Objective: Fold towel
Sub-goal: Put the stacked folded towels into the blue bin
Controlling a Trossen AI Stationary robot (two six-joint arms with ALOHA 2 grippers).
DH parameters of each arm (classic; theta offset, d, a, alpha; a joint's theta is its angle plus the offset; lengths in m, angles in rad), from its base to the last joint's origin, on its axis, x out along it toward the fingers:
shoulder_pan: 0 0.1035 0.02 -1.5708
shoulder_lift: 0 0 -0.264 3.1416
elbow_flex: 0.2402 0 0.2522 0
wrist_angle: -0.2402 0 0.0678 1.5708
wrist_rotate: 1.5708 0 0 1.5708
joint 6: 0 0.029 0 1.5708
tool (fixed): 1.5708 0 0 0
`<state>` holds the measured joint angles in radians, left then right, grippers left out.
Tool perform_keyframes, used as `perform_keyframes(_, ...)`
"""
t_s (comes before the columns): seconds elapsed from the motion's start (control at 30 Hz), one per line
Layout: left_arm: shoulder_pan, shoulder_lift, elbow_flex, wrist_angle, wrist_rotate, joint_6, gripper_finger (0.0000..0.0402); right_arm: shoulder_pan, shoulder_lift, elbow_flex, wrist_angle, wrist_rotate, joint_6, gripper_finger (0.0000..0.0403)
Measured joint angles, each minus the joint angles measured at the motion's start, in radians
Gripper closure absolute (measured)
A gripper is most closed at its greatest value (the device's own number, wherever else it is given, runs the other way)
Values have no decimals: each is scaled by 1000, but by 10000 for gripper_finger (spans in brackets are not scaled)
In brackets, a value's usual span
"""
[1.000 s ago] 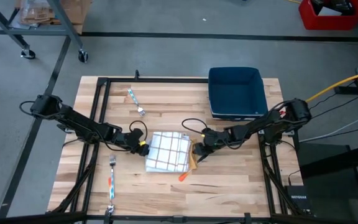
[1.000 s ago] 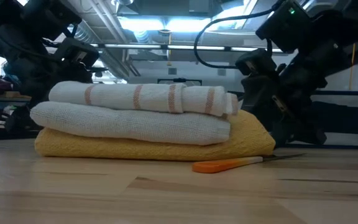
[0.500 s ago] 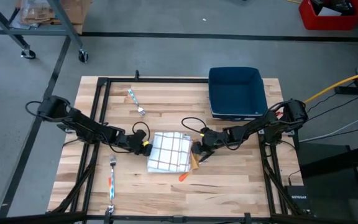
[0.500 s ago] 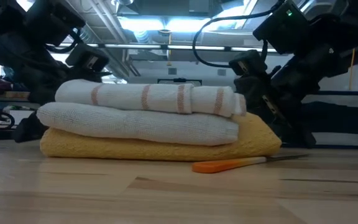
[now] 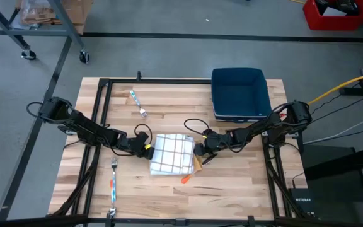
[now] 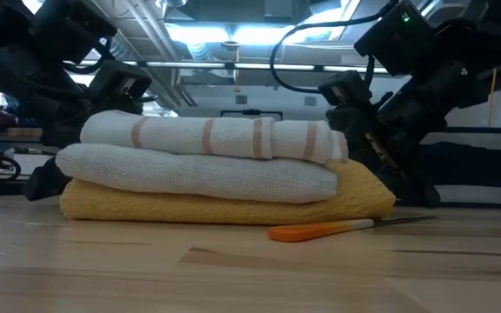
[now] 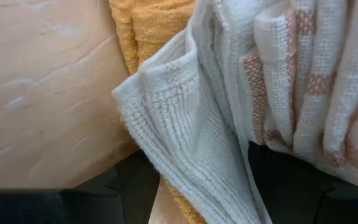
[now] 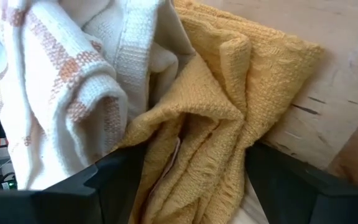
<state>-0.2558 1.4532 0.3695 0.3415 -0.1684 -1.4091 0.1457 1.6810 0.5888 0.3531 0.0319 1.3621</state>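
Note:
Three folded towels lie stacked mid-table: a red-striped white one (image 6: 207,137) on top, a plain white one (image 6: 190,169) in the middle, a yellow one (image 6: 216,209) resting on the wood. My left gripper (image 5: 146,149) stands open at the stack's left end. My right gripper (image 5: 198,152) stands open at its right end. Each gripper slants down, with one finger low by the table and one above the stack, so the towel ends reach in between the fingers. My left gripper comes at the stack's left end from the table's left, slanting down. The white towel's folded edge (image 7: 166,124) and the yellow towel's edge (image 7: 138,37) lie between its open fingers and against them. The stack stays flat on the table. My right gripper comes at the stack's right end from the table's right, slanting down. The yellow towel's bunched corner (image 8: 216,118) fills the gap between its open fingers, and the striped towel's fold (image 8: 73,93) lies by the upper finger (image 8: 104,180). Nothing is lifted.
An orange-handled knife (image 6: 337,229) lies on the table just in front of the stack's right end. A blue bin (image 5: 238,93) stands at the far right. One fork (image 5: 137,101) lies at the far left and another fork (image 5: 113,180) near the left front.
My left gripper has gone down and toward the table's right edge, into the stack's left end. The whole stack has slid a little toward the right edge, staying folded and flat.

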Motion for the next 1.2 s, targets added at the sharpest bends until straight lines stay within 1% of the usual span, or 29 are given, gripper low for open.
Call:
perform_keyframes(0.17, 0, 1, -1, 12, -12, -3, 165, 0, 2, -3, 28, 4, 0, 127)
perform_keyframes(0.27, 0, 2, -1, 17, -18, -3, 179, -1, 4, -3, 44, 15, -4, 153)
perform_keyframes(0.33, 0, 2, -2, 17, -21, 0, 199, -3, 7, -3, 45, 30, -8, 183)
perform_keyframes(0.43, 0, 3, -3, 34, -28, 30, 238, -3, 30, -3, 72, 30, -7, 237)
perform_keyframes(0.57, 2, 4, -3, 85, -30, 73, 296, -2, 72, -1, 194, 20, -7, 319)
perform_keyframes(0.67, 2, 4, -3, 97, -29, 88, 338, -4, 82, -2, 251, 17, -13, 375)
perform_keyframes(0.73, 2, 4, -3, 116, -29, 101, 365, -4, 84, -3, 283, 10, -47, 380)
perform_keyframes(0.8, 2, 4, -3, 156, -28, 108, 384, -4, 83, 3, 309, 9, -61, 373)
perform_keyframes(0.87, 2, 4, 0, 206, -26, 116, 387, -4, 82, 17, 316, -1, -61, 359)
perform_keyframes(0.93, 3, 4, 12, 237, -25, 136, 386, -4, 81, 32, 316, -21, -62, 354)
perform_keyframes(1.1, 2, 3, 60, 242, -19, 165, 388, -3, 81, 81, 316, -51, -114, 379)
perform_keyframes(1.2, 2, 2, 75, 244, -19, 184, 388, -3, 80, 105, 318, -51, -148, 379)
